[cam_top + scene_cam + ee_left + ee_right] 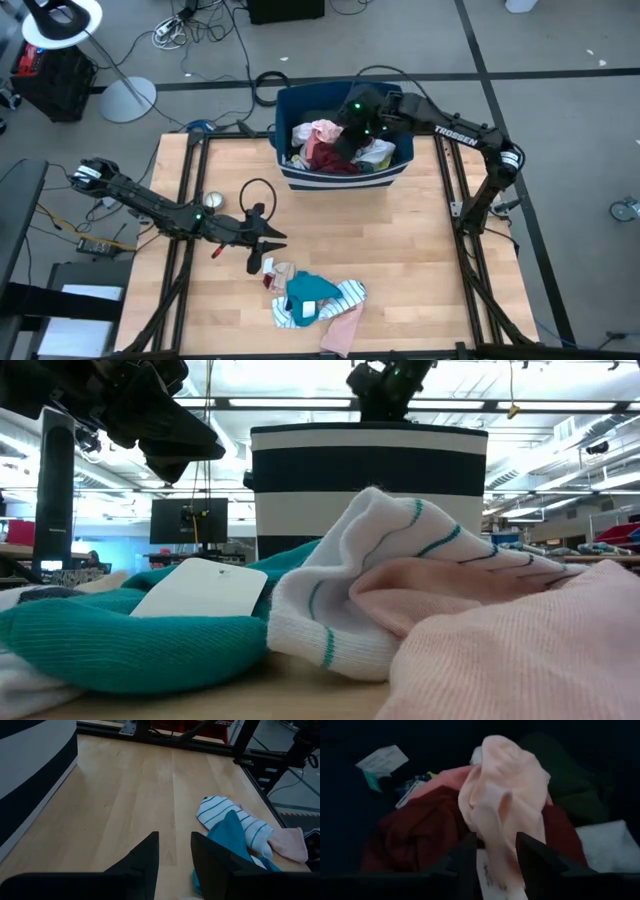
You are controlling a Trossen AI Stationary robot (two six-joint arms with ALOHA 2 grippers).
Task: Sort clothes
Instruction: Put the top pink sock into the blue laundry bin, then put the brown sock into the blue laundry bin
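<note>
The right hand (350, 132) hangs over the bin (340, 176) at the desk's (420, 250) far edge, fingers parted around a pale pink garment (507, 785) atop the clothes (330, 150). The left hand (272, 240) hovers open, empty, beside sorted pieces (315, 300) near the front edge.

The left arm reaches from the left side across the counter, stretched low and nearly level, elbow slightly bent. Its left end effector (268, 238) hangs well above the wood near the middle, fingers (145, 862) parted with a narrow gap between them, holding nothing. The right arm rises from the right side, bends at the elbow and extends leftward toward the far edge. Its right end effector (492, 855) points downward, dark fingers (532, 852) spread apart.
</note>
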